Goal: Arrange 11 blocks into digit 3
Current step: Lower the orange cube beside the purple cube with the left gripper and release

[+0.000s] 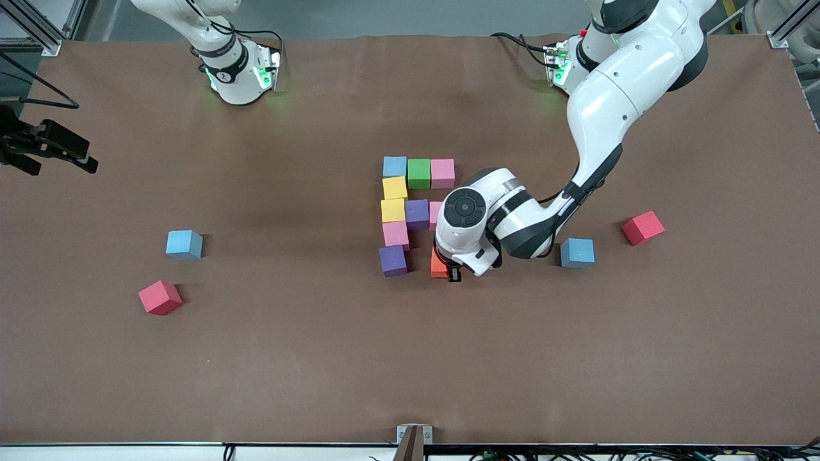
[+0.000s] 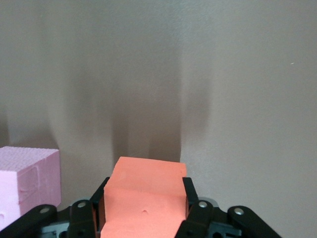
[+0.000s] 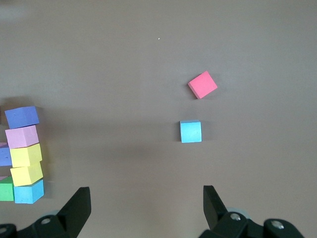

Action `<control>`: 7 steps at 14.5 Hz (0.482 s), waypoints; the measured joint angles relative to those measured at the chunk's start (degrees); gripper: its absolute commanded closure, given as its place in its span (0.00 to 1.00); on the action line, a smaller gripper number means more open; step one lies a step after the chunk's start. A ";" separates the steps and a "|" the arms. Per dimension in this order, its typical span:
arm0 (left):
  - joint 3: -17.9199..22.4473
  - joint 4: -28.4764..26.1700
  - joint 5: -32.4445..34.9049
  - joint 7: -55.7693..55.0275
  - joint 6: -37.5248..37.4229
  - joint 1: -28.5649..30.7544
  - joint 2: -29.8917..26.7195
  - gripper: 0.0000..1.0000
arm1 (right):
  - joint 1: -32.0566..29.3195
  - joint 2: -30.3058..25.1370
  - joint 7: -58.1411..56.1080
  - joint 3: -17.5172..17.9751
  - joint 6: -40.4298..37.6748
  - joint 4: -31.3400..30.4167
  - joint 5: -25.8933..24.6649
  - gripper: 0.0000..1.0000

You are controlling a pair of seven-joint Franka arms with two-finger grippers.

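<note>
Gripping the orange block (image 2: 143,198), the left hand (image 1: 456,272) is filling the bottom bar beside the purple corner block (image 1: 393,260), leaving one light blue block (image 1: 577,252) to add, while the right hand (image 3: 147,210) waits open.

No readable text, labels, brands, numbers or signs anywhere: none on blocks, counter, or arms. Small marking on right arm base too small to read.

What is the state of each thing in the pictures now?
Left end effector: shut on the orange block, beside the purple block.
Right end effector: open, holds nothing, waiting.
Digit 3: unfinished, lowest bar incomplete.
Two light blue blocks: loose on the table.
Two red cubes: loose, tilted.
</note>
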 measured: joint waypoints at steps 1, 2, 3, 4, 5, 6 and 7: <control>0.01 -0.03 -0.54 -0.50 0.00 -0.32 0.01 0.93 | 0.00 0.00 0.00 0.03 0.00 0.03 0.00 0.00; 0.04 -0.04 -0.65 -1.38 0.00 -0.79 0.02 0.93 | 0.01 0.00 0.00 0.14 0.02 0.15 0.00 0.00; 0.19 -0.04 -0.65 -2.35 0.00 -1.33 0.03 0.93 | 0.02 0.00 0.01 0.31 0.03 0.36 0.00 0.00; 0.42 -0.04 -0.66 -3.31 0.01 -1.86 0.03 0.93 | 0.02 -0.01 0.11 0.38 0.03 0.67 -0.01 0.00; 0.69 -0.04 -0.66 -3.92 0.01 -2.29 0.04 0.93 | -0.03 -0.03 0.19 0.28 0.02 1.06 -0.03 0.00; 0.88 -0.05 -0.66 -4.40 0.01 -2.57 0.07 0.93 | -0.17 -0.03 0.20 0.08 0.00 1.63 -0.06 0.00; 0.94 -0.06 -0.66 -4.55 0.01 -2.81 0.16 0.93 | -0.37 -0.05 0.20 -0.07 -0.08 2.09 -0.18 0.00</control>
